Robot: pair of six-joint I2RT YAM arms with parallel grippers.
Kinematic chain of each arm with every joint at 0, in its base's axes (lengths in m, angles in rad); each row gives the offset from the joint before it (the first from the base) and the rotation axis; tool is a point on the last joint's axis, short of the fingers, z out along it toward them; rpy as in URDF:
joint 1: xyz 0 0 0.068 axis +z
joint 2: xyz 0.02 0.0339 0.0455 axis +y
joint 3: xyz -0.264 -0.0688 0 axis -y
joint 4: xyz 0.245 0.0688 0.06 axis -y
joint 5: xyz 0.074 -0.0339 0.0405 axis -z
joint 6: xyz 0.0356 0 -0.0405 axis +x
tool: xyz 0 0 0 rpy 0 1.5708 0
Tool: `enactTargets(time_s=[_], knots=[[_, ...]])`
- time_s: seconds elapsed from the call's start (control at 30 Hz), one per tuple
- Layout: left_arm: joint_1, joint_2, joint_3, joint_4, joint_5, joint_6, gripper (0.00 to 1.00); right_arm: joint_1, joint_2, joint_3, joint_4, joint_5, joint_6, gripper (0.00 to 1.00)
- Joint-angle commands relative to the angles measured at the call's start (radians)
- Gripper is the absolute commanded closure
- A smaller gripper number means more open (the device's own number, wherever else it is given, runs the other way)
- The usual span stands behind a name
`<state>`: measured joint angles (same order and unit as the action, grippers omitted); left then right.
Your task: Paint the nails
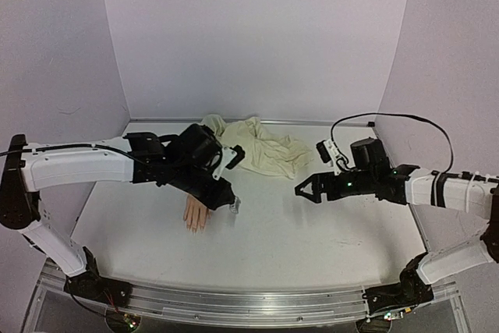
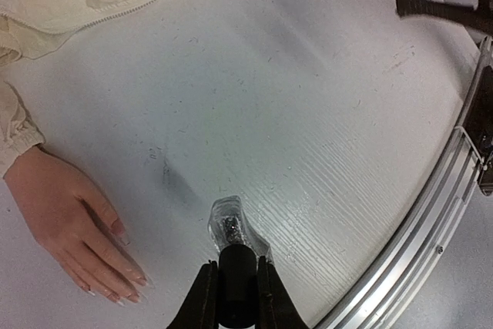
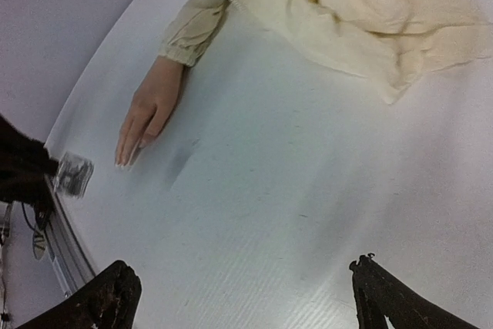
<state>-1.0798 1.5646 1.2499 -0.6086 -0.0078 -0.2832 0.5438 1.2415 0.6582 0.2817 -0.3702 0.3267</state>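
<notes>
Pale peach, the mannequin hand (image 2: 65, 225) lies palm down on the white table (image 2: 323, 113), its nails (image 2: 139, 276) toward the near edge and its wrist in a cream sleeve (image 3: 192, 32). Near the fingertips, the left gripper (image 2: 233, 290) pinches the black cap of a small clear bottle (image 2: 231, 225) with dark, glittery contents. Well apart, the right gripper (image 1: 304, 190) hangs with jaws spread, holding nothing.

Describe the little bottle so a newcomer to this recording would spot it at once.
On the white table, find the pale peach mannequin hand emerging from its cream fabric sleeve. Beside its nails, the left gripper is shut on the black cap of a small clear glass bottle. Nothing else there is see-through.
</notes>
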Motion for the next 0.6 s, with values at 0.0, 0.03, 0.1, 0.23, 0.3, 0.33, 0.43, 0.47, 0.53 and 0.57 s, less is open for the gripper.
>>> enactTargets(time_s=[0.0, 0.03, 0.1, 0.23, 0.3, 0.33, 0.43, 0.47, 0.53, 0.57], knots=[[0.058, -0.135, -0.066, 0.097, 0.174, 0.083, 1.00, 0.114, 0.077, 0.038, 0.220, -0.178, -0.011, 0.03], [0.067, -0.155, -0.081, 0.110, 0.210, 0.103, 1.00, 0.145, 0.100, 0.045, 0.258, -0.204, -0.010, 0.03], [0.080, -0.196, -0.113, 0.141, 0.293, 0.137, 1.00, 0.211, 0.155, 0.074, 0.308, -0.249, -0.016, 0.04], [0.090, -0.267, -0.156, 0.213, 0.428, 0.177, 1.00, 0.300, 0.254, 0.120, 0.426, -0.355, -0.017, 0.07], [0.092, -0.282, -0.165, 0.231, 0.473, 0.185, 1.00, 0.320, 0.283, 0.138, 0.477, -0.399, -0.008, 0.11], [0.092, -0.285, -0.165, 0.235, 0.491, 0.188, 1.00, 0.325, 0.294, 0.145, 0.500, -0.416, -0.004, 0.14], [0.092, -0.278, -0.161, 0.239, 0.524, 0.190, 1.00, 0.332, 0.312, 0.152, 0.567, -0.460, 0.010, 0.19], [0.092, -0.275, -0.161, 0.238, 0.532, 0.193, 1.00, 0.333, 0.318, 0.152, 0.594, -0.481, 0.018, 0.20], [0.092, -0.273, -0.160, 0.240, 0.542, 0.200, 1.00, 0.338, 0.330, 0.154, 0.639, -0.522, 0.033, 0.22], [0.092, -0.273, -0.157, 0.240, 0.544, 0.204, 1.00, 0.340, 0.336, 0.155, 0.658, -0.553, 0.040, 0.23]])
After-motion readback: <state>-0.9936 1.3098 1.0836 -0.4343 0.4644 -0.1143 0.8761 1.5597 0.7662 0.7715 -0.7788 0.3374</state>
